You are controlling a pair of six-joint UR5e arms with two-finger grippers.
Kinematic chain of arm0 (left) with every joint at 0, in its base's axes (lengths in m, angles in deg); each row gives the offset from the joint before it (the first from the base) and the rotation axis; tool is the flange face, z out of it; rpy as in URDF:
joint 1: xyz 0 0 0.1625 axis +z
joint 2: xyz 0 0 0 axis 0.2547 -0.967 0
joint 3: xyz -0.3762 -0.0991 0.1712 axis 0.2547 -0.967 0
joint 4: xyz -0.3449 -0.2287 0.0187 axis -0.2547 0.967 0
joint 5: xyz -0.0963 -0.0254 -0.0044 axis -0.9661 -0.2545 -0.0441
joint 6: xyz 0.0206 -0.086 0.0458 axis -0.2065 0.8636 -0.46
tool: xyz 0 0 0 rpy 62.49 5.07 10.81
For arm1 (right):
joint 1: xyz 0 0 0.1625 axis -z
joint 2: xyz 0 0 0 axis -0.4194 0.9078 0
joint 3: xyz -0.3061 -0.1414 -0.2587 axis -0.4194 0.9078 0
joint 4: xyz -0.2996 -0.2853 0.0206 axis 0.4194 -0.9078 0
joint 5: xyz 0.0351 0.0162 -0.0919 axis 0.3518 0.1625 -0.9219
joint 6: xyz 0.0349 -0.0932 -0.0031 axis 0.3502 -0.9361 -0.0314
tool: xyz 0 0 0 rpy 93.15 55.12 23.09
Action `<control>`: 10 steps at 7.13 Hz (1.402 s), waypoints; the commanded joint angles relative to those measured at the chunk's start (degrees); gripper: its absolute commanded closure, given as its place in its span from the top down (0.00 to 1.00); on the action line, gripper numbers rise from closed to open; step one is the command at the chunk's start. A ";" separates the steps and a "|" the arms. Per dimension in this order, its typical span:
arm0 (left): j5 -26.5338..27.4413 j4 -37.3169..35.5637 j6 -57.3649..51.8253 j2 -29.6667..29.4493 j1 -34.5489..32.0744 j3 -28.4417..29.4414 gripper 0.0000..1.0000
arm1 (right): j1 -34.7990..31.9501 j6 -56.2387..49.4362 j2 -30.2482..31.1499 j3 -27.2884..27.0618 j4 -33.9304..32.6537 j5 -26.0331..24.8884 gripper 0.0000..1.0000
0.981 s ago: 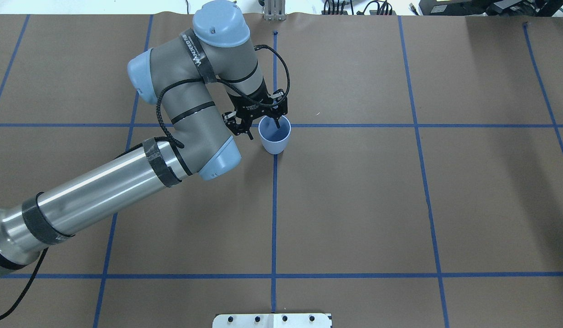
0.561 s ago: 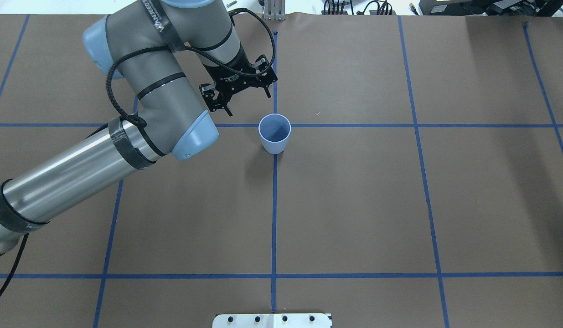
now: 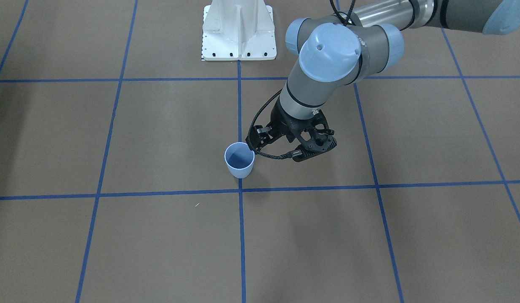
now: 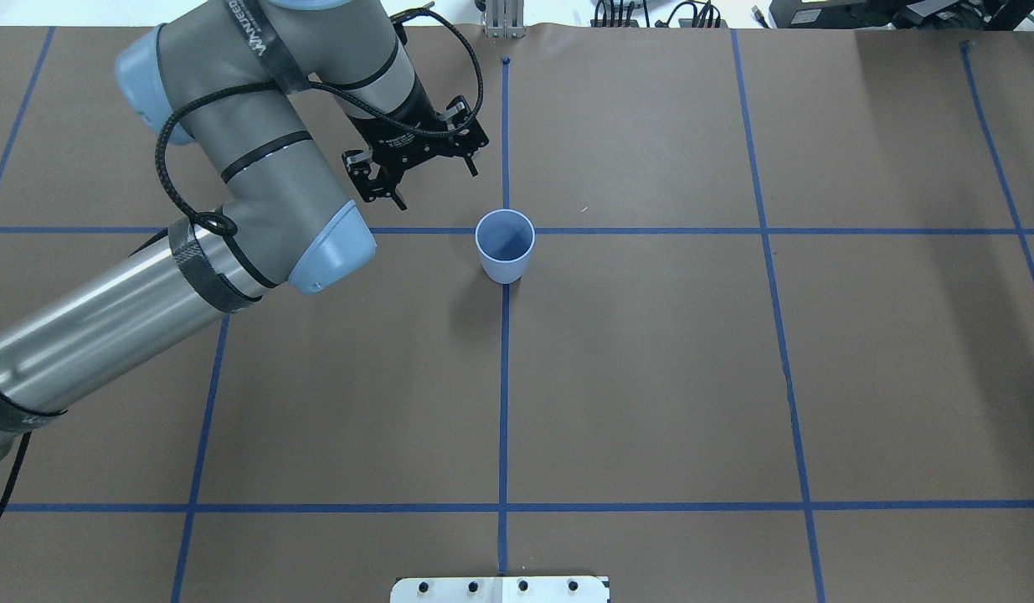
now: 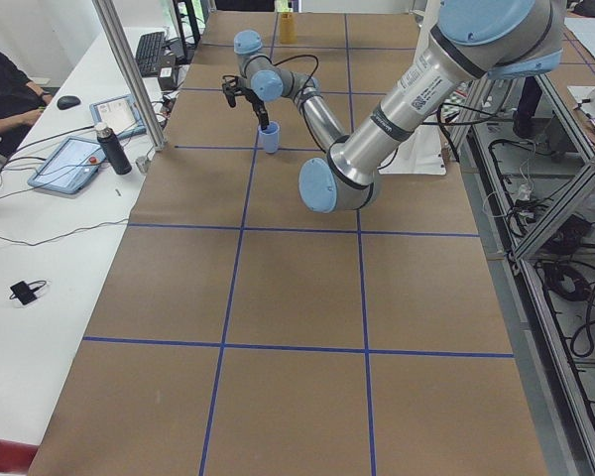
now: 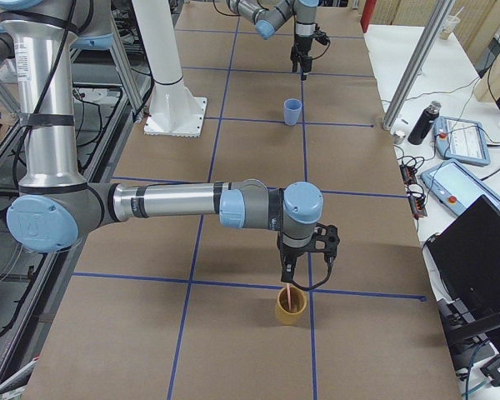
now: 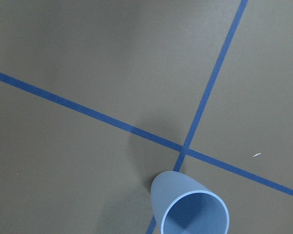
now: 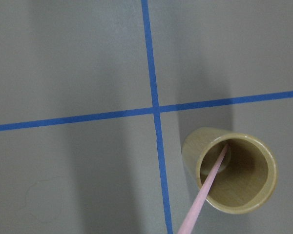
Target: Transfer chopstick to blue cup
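L end effector [image 4: 437, 188]: released, jaws spread, nothing between them. Hangs above the bench [image 4: 650, 377] near the blue cup [image 4: 505, 247], off to one side, not over its mouth.
R end effector [image 6: 307, 268]: directly over the tan cup [image 6: 290, 307] at the bench's other end. It shows only in the side cam, so we cannot tell if it's clenched on the chopstick [image 8: 205, 187] or loose.
chopstick pos.: lower end down inside the tan cup, slanting. Upper end runs out of the wrist view's bottom edge. Contact w/ the rim is unclear. Well apart from the blue cup.
blue cup pos.: upright at a crossing of the tape lines [image 4: 503, 402]. Inside looks bare in overhead + L wrist views.
step (our read): pick-up at the tan cup. The chopstick has not reached the blue cup yet, so the task is early.
doing it well (our judgement):
- grip high on the shaft and squarely, since the stick is v. thin and could pivot or slip
- draw up along the stick's own slant until the tip clears the rim; a sideways pull could tip the tan cup
- keep the stick near vertical in transit
- cups sit far apart, so a hand-over to L may be needed; L is spread and free for it
- at the blue cup, lower the tip inside the rim before letting go; the cup looks light and could tip
counts: chopstick 1; blue cup 1; tan cup 1; arms 2; end effectors 2; white fleck [image 4: 582, 209] 1, not the stick.
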State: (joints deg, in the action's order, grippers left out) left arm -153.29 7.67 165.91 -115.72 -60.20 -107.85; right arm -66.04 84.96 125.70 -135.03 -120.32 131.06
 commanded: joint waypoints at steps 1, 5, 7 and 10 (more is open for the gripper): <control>0.01 0.05 0.00 0.08 -0.52 -0.27 0.98 | 1.70 -1.95 -3.46 -0.05 0.29 -4.10 0.97; -0.08 0.05 -2.38 1.83 -1.49 -1.32 0.98 | 10.83 -32.50 -3.65 -0.14 -1.37 -19.59 0.97; -0.08 0.14 -3.08 3.32 -1.49 -2.55 0.98 | 12.88 -36.23 -6.36 -0.75 -8.55 -20.66 0.96; -0.08 0.14 -3.08 3.77 -1.49 -3.25 0.98 | 12.01 -41.95 -6.38 -0.84 -13.68 -25.21 0.81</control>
State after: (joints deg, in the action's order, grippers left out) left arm -153.37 7.76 162.88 -112.09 -61.69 -110.81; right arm -53.72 44.60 119.35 -135.92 -132.51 107.90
